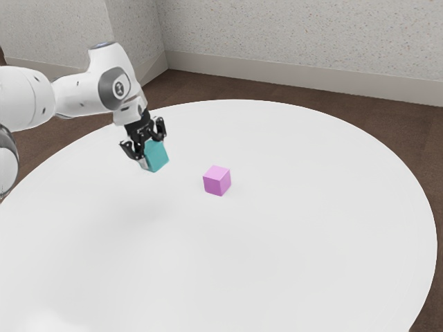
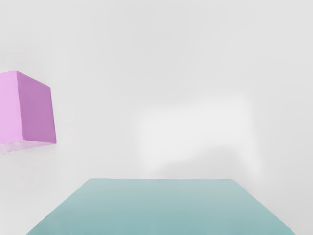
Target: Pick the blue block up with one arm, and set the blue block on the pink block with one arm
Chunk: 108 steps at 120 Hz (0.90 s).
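White-cased, my arm reaches in from the exterior view's left with its wrist bent downward. The gripper (image 1: pixel 148 153) is tilted and clamped on the blue block (image 1: pixel 158 159), which it holds above the counter (image 1: pixel 297 242). The pink block (image 1: pixel 217 180) rests on the counter nearby, toward the exterior view's right, not touching the blue one.

I can read no writing, number, brand or sign anywhere but a small round sign, like a number 2, on my arm's wrist joint. The faces of the blue block (image 1: pixel 158 158) and the pink block (image 1: pixel 217 180) are plain colour, and the white desk (image 1: pixel 311 242) carries no mark.
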Tool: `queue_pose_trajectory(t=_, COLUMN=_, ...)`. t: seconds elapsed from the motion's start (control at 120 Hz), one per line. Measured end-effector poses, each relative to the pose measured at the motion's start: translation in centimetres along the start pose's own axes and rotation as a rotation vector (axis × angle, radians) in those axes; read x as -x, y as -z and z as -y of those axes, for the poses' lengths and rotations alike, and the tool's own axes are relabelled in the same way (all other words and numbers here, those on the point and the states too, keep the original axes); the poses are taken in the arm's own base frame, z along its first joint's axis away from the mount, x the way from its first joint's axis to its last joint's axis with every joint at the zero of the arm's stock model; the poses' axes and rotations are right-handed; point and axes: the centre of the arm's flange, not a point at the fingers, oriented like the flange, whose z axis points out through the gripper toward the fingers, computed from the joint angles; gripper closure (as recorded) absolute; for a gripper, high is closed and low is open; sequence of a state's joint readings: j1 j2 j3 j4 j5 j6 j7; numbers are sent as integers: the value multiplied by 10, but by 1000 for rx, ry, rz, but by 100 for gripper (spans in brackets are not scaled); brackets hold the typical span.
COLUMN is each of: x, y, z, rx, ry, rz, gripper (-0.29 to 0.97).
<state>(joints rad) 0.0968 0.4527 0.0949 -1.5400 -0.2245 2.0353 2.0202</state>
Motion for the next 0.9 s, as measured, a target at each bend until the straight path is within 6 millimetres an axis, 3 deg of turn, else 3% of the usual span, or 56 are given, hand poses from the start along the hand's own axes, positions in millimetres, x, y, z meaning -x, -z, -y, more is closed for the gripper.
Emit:
queue_pose_trajectory(t=0.067, x=-6, y=-4, z=21, rx=-14, ry=-16, rz=8, gripper=32)
queue_pose_trajectory(t=0.167, x=-14, y=-3, z=37, rx=-30, ry=-25, rz=16, gripper=32)
queue_pose_trajectory(t=0.367, x=-17, y=-24, z=78, rx=-54, ry=-40, rz=37, gripper=32)
queue_pose_trajectory(t=0.5, x=-34, y=-50, z=106, rx=-55, ry=-74, rz=67, gripper=32)
queue_pose_trajectory(t=0.633, x=-38, y=-58, z=115, rx=-66, ry=-65, rz=46, gripper=32)
queue_pose_trajectory(t=0.758, x=-43, y=-79, z=115, rx=-53, ry=-31, rz=-10, gripper=32)
queue_pose_trajectory(t=0.9, x=-57, y=-84, z=126, rx=-74, ry=-23, rz=-30, gripper=32)
